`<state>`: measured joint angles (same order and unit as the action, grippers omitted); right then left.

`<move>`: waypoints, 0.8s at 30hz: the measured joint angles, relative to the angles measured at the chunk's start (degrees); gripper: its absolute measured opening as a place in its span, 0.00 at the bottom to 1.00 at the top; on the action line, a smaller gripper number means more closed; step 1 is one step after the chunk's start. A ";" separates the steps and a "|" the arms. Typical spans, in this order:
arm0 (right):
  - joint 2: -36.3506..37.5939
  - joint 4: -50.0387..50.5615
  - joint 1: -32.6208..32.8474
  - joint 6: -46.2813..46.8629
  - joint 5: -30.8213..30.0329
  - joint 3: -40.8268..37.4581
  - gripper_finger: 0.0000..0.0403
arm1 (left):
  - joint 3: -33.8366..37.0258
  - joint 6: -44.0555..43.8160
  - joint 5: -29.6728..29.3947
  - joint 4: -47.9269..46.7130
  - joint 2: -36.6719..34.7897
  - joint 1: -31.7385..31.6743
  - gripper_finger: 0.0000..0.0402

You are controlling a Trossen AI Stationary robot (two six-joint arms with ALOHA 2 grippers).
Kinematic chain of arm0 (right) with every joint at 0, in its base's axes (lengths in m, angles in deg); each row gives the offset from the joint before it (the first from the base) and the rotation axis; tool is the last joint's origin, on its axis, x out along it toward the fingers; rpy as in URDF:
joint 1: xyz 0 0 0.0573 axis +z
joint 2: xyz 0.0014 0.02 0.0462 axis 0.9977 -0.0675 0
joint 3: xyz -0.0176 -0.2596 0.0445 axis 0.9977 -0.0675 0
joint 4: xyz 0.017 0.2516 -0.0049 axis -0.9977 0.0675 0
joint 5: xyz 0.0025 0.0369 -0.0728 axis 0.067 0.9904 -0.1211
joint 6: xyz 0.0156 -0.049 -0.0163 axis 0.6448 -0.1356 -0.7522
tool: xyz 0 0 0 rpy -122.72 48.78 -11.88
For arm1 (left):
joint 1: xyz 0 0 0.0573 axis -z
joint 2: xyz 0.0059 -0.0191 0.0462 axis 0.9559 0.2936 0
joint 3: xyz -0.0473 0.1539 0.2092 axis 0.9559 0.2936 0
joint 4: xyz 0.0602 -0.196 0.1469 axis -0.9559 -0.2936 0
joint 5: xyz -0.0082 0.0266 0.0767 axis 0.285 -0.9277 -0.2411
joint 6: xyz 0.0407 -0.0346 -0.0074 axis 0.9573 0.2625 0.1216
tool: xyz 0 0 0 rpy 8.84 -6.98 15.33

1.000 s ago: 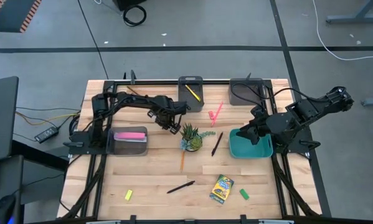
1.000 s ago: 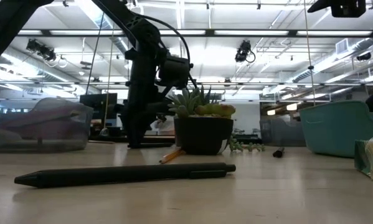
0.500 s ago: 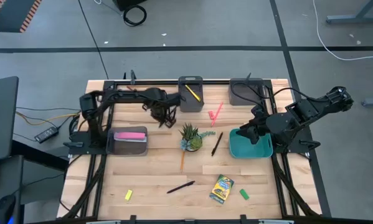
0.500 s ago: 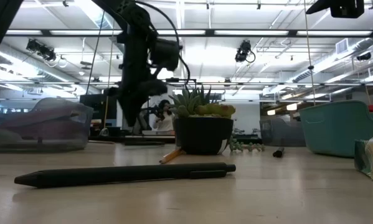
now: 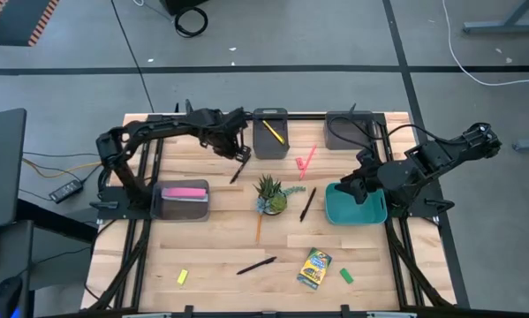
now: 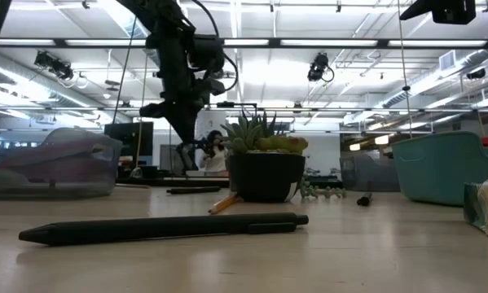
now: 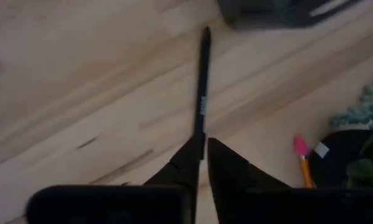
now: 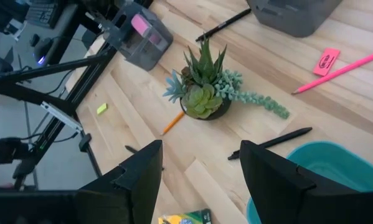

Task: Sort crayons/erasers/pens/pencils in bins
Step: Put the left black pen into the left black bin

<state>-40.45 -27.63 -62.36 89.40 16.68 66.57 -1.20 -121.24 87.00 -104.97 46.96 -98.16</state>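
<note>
Black pen (image 5: 239, 168) flat on the wooden table (image 5: 211, 247), upper middle of the high view, just left of the dark narrow bin (image 5: 270, 143). Left gripper (image 5: 233, 147) up in the air right above that pen's top end, not touching it. Fingers (image 7: 185, 163) with only a thin gap between them, holding nothing; pen on show through the gap in the left wrist view. Yellow pen (image 5: 274, 132) inside the dark narrow bin.

Right gripper (image 5: 363, 186) over the teal bin (image 5: 357, 212) at the right middle of the high view, fingers (image 8: 136, 175) spread wide and empty.

Grey bin (image 5: 185, 201) at the left middle, with a long pink bar (image 5: 185, 192) inside. Another grey bin (image 5: 348, 131) at the upper right.

Small potted plant (image 5: 270, 195) in the middle of the table. Pink pencil (image 5: 309, 158) and pink eraser (image 5: 298, 163) side by side, up and right of the plant. Second black pen (image 5: 307, 205) between the plant and the teal bin. Orange pencil (image 5: 258, 228) just below the plant.

Lower part of the table: third black pen (image 5: 256, 265), crayon box (image 5: 314, 268) right of it, green eraser (image 5: 346, 276) further right, yellow eraser (image 5: 182, 276) far to the left.
</note>
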 joint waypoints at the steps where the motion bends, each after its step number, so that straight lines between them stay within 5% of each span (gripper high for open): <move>1: 0.00 0.02 -0.02 0.07 -0.13 0.00 0.55 | 0.00 0.57 0.17 -0.12 0.56 0.42 0.14; 11: -0.02 0.07 0.00 0.46 1.98 -0.02 0.55 | -0.01 4.65 0.12 -0.44 8.35 6.82 0.26; 24: -0.02 0.07 -0.01 1.61 3.78 -0.02 0.55 | -0.22 6.08 -3.77 -0.46 14.24 9.73 0.21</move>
<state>-40.47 -27.57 -62.37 91.01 20.46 66.55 -1.42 -115.16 83.23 -105.43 61.20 -88.43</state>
